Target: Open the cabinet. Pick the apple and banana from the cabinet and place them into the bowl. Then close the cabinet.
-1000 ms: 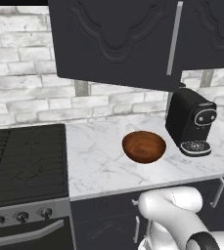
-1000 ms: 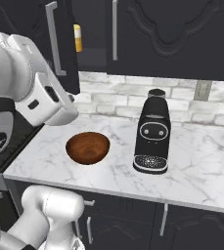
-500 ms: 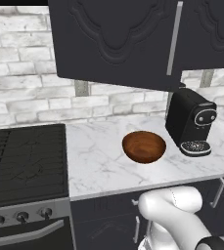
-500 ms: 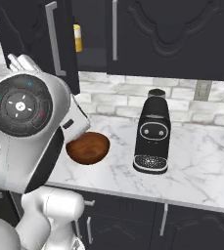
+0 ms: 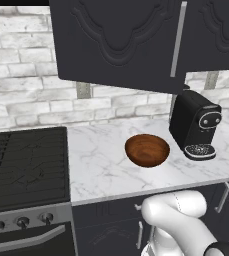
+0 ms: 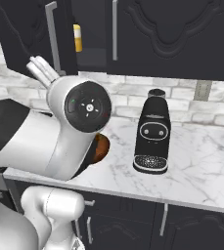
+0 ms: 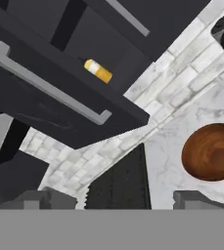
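The black wall cabinet (image 6: 172, 34) has its left door (image 6: 28, 34) swung open and its right door shut. In the gap, a small yellow-and-white cylinder stands on the shelf. The hand view also shows the cylinder (image 7: 98, 71), behind the open door's silver handle (image 7: 50, 88). The apple is hidden. On the marble counter sits the brown wooden bowl (image 5: 147, 150), which appears at the hand view's right as the bowl (image 7: 211, 151). My gripper (image 7: 116, 200) is open and empty, well back from the cabinet and above the counter's level.
A black coffee machine (image 5: 196, 125) stands just right of the bowl. The stove (image 5: 26, 165) takes up the counter's left. My white arm (image 6: 59, 136) fills the foreground in the right base view and covers most of the bowl (image 6: 102, 146) there.
The arm has swung across the right base view, its round joint moving right and nearer the camera, covering more of the bowl. Cabinet door, bowl and coffee machine have not moved.
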Tool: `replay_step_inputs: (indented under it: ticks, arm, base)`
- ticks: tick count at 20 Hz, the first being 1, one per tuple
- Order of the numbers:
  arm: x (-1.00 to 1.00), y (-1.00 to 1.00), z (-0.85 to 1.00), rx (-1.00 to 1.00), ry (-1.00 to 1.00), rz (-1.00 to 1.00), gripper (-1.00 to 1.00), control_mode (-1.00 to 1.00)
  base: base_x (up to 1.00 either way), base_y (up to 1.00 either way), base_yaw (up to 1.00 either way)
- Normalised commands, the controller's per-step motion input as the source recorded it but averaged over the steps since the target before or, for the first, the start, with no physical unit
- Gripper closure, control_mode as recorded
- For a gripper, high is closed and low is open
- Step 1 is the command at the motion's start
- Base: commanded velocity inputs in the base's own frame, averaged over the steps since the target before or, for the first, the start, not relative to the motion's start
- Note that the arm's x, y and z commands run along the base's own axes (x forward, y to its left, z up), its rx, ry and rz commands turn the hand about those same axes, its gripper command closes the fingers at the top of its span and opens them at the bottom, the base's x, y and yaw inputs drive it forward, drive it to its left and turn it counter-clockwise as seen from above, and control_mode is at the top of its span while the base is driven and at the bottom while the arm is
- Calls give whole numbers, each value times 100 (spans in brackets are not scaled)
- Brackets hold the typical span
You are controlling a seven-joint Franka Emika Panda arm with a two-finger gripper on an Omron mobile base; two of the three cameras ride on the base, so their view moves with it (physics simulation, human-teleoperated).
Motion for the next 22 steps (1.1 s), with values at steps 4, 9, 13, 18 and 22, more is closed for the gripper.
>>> replay_step_inputs:
  ticks: [4,9,13,18,22]
  arm:
    - [38,1,0,11,0,21,-100,-100]
    - [49,12,0,6,0,18,-100,-100]
    - [57,19,0,2,-1,15,-100,-100]
    - [53,10,0,1,0,14,-100,-100]
    - [46,0,0,3,0,17,-100,-100]
  base:
    - [0,0,0]
    - [0,0,0]
    - [0,0,0]
    - [0,0,0]
    - [0,0,0]
